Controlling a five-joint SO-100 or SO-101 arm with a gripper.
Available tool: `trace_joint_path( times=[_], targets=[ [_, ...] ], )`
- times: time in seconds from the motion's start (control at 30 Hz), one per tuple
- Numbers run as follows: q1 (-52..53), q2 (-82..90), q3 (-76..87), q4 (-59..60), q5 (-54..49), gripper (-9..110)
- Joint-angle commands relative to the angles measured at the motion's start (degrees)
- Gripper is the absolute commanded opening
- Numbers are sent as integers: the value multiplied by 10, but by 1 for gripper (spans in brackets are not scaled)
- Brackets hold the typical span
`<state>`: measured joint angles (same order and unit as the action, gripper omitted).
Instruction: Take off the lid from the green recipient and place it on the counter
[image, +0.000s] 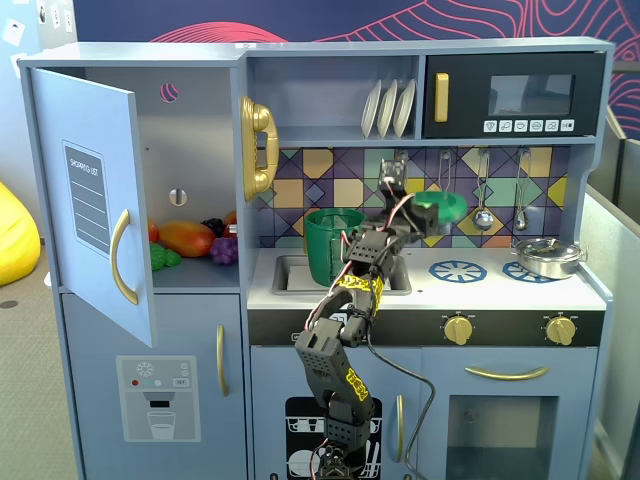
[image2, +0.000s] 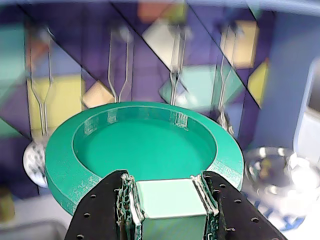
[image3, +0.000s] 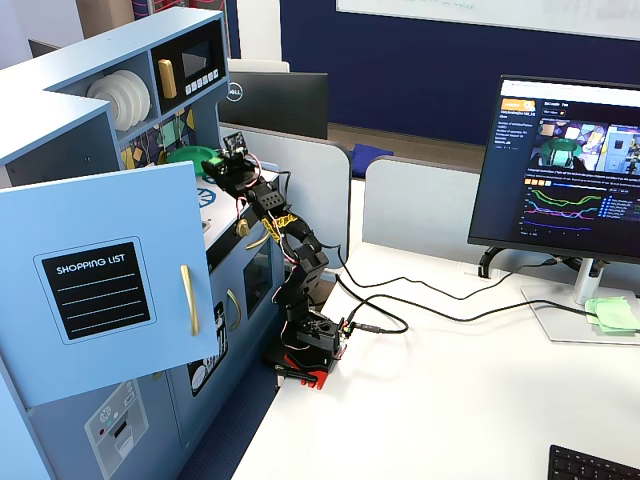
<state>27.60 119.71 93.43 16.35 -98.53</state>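
Note:
My gripper (image2: 169, 186) is shut on the pale green square knob of the lid (image2: 62, 167), a round green disc with a raised rim. In a fixed view the lid (image: 443, 206) hangs in the air with the gripper (image: 424, 217), above the counter (image: 480, 293) between the sink and the burner rings. The green recipient (image: 333, 245) stands open-topped in the sink, left of the gripper. In a fixed view from the side, the lid (image3: 190, 157) shows just past the gripper (image3: 216, 163).
A silver pan (image: 548, 257) sits on the right burner; it also shows blurred in the wrist view (image2: 272, 167). Utensils (image: 482, 215) hang on the tiled back wall. The fridge door (image: 95, 205) stands open at left. A monitor (image3: 570, 170) is on the desk.

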Motion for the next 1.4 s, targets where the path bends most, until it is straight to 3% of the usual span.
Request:
trace_joint_path(
  times=[0.0, 0.3, 0.93, 1.13, 1.37],
  targets=[
    [14, 33, 59, -92, -11, 0],
    [55, -75, 157, -237, -22, 0],
    [47, -125, 188, -268, -34, 0],
    [47, -120, 200, -282, -14, 19],
    [35, -73, 192, -268, 10, 32]
  ],
)
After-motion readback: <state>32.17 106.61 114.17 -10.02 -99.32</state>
